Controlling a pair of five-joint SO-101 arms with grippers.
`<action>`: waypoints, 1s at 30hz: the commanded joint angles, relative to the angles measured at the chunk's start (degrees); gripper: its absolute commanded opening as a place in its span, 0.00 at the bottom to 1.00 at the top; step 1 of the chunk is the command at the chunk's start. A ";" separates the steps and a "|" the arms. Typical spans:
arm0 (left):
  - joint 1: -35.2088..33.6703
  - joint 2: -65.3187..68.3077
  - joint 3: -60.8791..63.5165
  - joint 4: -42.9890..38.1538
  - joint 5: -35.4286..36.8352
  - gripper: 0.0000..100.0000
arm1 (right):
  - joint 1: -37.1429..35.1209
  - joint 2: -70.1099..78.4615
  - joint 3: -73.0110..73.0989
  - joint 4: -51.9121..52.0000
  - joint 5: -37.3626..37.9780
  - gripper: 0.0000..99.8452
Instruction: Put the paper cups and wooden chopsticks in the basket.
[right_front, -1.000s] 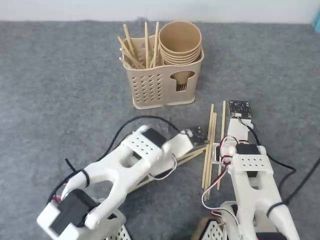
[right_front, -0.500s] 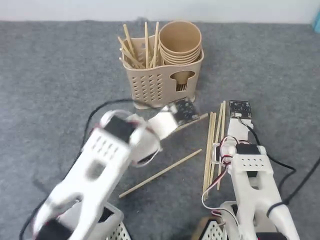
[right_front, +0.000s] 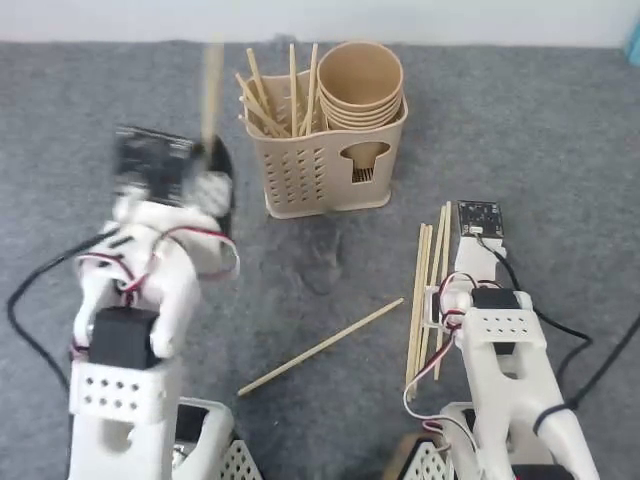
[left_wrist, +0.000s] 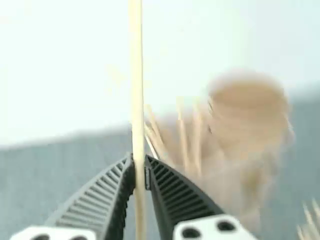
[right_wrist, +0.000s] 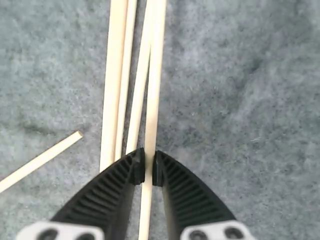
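In the high view, the left hand (right_front: 214, 160) was clenched on a raised chopstick (right_front: 212, 85), which stood nearly upright above it. The basket (right_front: 325, 175) stood beside that hand on the grey desk (right_front: 110, 90), well apart from the jaws. Its compartment nearer the hand held more wooden chopsticks (right_front: 275, 100), and the farther one held the stacked paper cups (right_front: 360, 80). A loose chopstick (right_front: 320, 347) lay slanted on the desk between the two arms, and a bundle of chopsticks (right_front: 425, 300) lay alongside the right arm (right_front: 500, 340).

In the left wrist view, the left hand (left_wrist: 139, 165) gripped the raised chopstick (left_wrist: 135, 75) close to its lower end, with the basket and paper cups (left_wrist: 247, 110) blurred beyond.

In the right wrist view, the right hand (right_wrist: 145, 160) was closed on a pinched chopstick (right_wrist: 156, 75) at the edge of the bundle, which lay flat on the desk.

The step in hand was probably carrying the stick to the basket. It would go best with the stick kept vertical, its lower tip centred over the chopstick compartment and lowered inside before release, so that it did not catch the rim or the leaning sticks
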 joint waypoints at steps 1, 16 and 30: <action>-1.49 0.09 6.46 -33.49 10.11 0.01 | 0.92 -0.48 -0.62 -0.75 -0.26 0.01; 1.93 30.42 7.69 -68.13 11.16 0.01 | 1.01 -0.48 -0.62 -0.75 -0.26 0.01; -0.09 29.89 6.73 -62.33 14.24 0.23 | 2.51 -0.48 -0.70 -0.84 -0.26 0.01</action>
